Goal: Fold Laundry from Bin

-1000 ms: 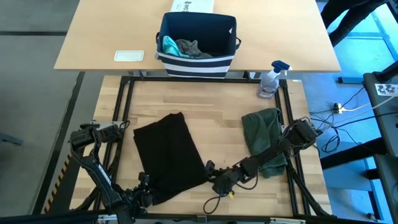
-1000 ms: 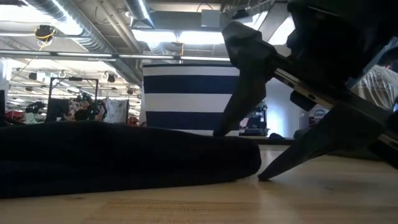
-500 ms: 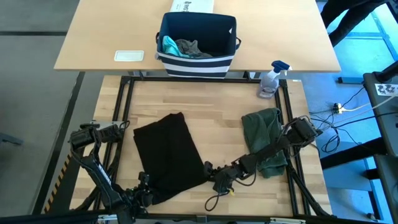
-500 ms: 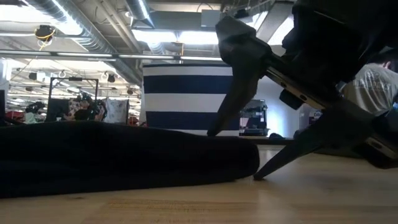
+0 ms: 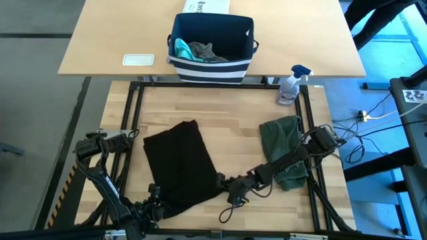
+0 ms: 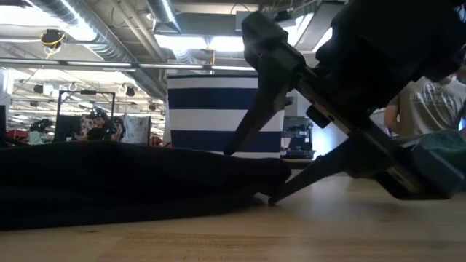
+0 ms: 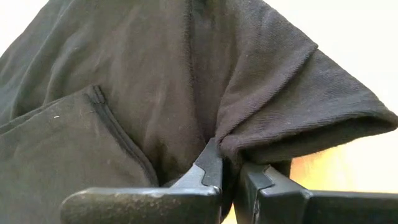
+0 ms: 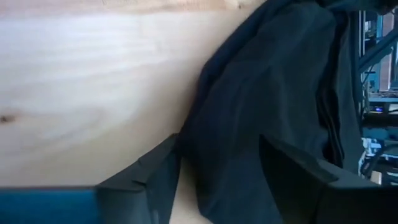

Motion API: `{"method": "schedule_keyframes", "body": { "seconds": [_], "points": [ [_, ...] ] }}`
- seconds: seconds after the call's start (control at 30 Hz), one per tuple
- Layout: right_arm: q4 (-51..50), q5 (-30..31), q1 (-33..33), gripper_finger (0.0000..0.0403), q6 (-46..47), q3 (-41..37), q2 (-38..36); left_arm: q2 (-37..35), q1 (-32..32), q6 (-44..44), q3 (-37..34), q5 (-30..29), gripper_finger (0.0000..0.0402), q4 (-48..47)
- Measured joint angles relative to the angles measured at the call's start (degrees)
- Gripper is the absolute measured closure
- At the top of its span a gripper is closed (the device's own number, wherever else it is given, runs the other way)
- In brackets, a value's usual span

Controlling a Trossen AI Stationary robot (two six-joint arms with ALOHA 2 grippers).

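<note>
Right pincer (image 5: 222, 181) has slid in along the tabletop's near edge to the black T-shirt (image 5: 180, 167); fingers apart, straddling its hem, narrowing. Left pincer (image 7: 227, 177) clamped on the shirt's near corner. Likely setting up a fold.

Two dark arms of black, blocky links. Left arm (image 5: 100, 170) slim, with a boxy joint at the shoulder. Right arm (image 5: 293, 159) trailing a thin black looped cable (image 5: 230, 213) near the wrist. Fingers (image 8: 155, 174) matte black, wedge-shaped, angular; a blue patch (image 8: 46, 205) on the right gripper's body.
</note>
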Motion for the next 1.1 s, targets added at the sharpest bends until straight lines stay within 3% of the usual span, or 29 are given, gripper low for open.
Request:
{"method": "schedule_keyframes", "body": {
  "seconds": [0.3,0.9,1.1],
  "points": [
    [-2.63,1.59,0.25,0.0273,-0.04,0.02,0.00,0.00,0.02,-1.29,0.00,-0.02,0.0398,-0.54],
    [3.86,-2.05,1.14,0.0284,0.38,0.20,-0.16,0.00,0.12,-1.38,0.00,-0.02,0.0398,-0.94],
    [4.89,-1.84,1.23,0.0352,2.08,0.22,-0.22,0.00,0.13,-1.36,0.00,-0.02,0.0398,-0.70]
  ]
}}
